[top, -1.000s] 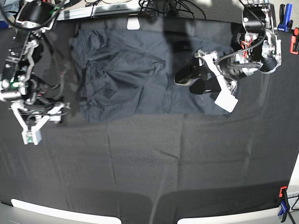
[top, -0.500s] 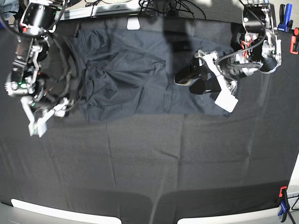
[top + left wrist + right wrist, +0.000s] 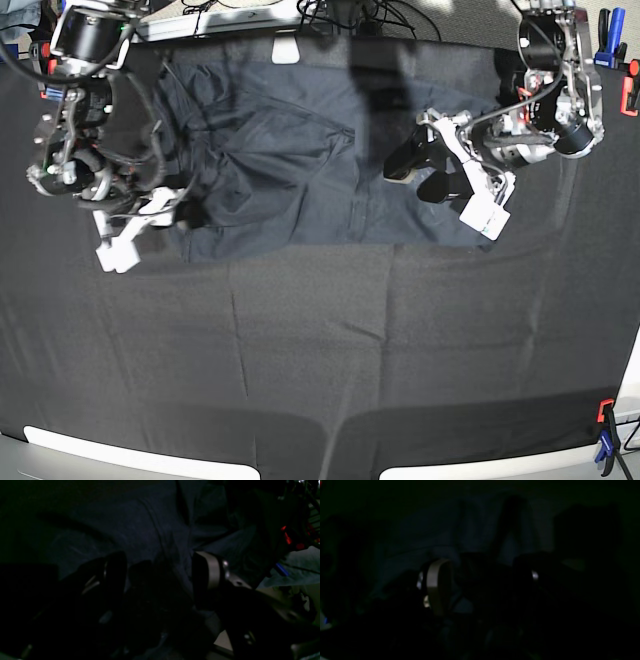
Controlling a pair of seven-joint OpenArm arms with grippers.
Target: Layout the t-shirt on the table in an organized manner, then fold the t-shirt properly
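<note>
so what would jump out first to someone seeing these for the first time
A crumpled dark slate-grey thin-fabric t-shirt spreads across the far half of the wide black-cloth table. Two arms flank it: the left gripper rests over the shirt's right side with jaws apart, and the right gripper reaches the shirt's lower left corner. Both wrist views are very dark, showing little more than fabric folds between the fingers.

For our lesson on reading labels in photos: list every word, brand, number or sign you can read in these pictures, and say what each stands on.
None can be read.
The t-shirt shows no legible print in any view.
The white tag at the table's far edge is blank or too small to read.
The left gripper and right gripper carry no readable markings; both wrist views are too dark.
</note>
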